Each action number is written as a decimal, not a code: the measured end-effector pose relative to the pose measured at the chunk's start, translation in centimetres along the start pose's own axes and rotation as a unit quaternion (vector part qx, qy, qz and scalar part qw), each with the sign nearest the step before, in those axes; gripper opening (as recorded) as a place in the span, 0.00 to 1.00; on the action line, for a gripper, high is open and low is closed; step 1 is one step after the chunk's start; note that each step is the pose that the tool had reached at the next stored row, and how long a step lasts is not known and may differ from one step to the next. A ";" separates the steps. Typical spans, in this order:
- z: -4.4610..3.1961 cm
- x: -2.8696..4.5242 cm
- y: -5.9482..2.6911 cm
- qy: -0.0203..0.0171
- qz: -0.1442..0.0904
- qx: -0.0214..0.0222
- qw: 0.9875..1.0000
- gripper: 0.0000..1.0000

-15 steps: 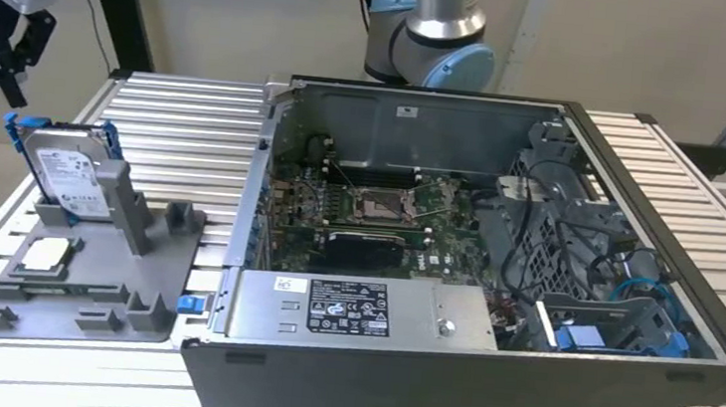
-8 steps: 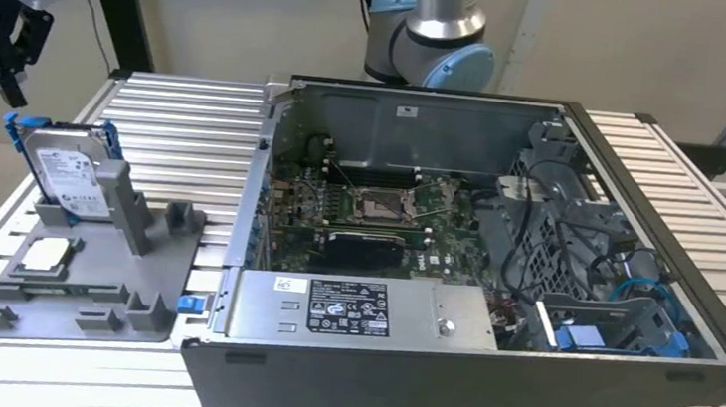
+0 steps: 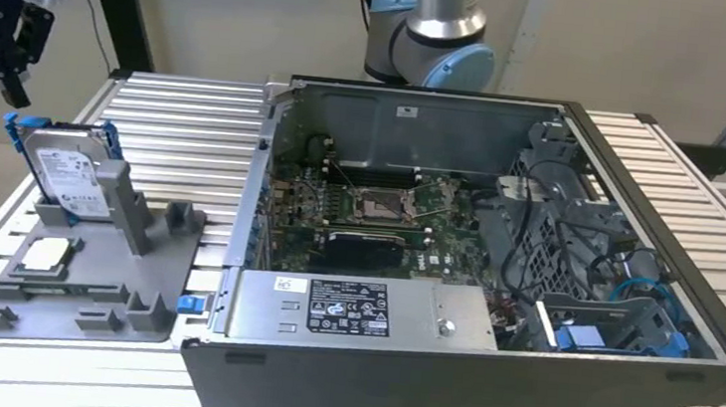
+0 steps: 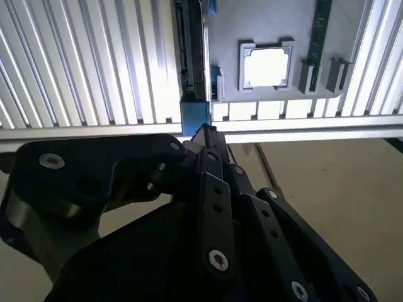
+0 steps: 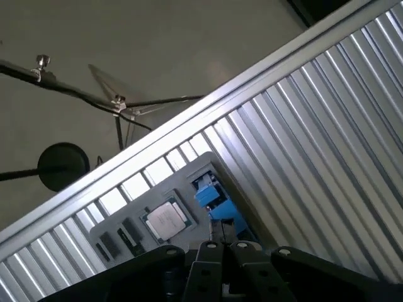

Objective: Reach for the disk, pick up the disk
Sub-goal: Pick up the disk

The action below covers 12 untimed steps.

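While the gripper (image 4: 204,132) hovers above the upright disk (image 3: 69,173), jaws closed, holding nothing

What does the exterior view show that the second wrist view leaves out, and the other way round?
The exterior view adds the open computer case with its circuit board, the arm's base, and the disk standing upright in the grey holder with its label facing out. The second wrist view adds the disk's thin edge seen end-on, with the gripper pointing at its blue end. Both share the disk, gripper, holder, square chip and slatted table.
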State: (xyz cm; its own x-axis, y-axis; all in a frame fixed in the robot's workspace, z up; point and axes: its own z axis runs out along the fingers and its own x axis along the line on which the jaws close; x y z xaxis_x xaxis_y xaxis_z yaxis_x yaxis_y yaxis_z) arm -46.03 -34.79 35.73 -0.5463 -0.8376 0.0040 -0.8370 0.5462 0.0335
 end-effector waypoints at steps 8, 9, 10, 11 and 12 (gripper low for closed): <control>-0.01 -0.11 -0.17 0.001 -0.036 0.000 0.999 0.00; -0.01 -0.11 -0.17 0.001 -0.036 0.000 0.999 0.00; -0.01 -0.11 -0.17 0.001 -0.036 0.000 0.999 0.00; -0.01 -0.11 -0.17 0.001 -0.036 0.000 0.999 0.00; -0.01 -0.11 -0.17 0.001 -0.036 0.000 0.999 0.00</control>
State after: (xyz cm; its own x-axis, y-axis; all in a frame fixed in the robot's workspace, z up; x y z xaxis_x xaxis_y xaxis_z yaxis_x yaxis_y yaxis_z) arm -45.83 -34.79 35.74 -0.4852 -0.8744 0.0041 -0.8738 0.4851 0.0336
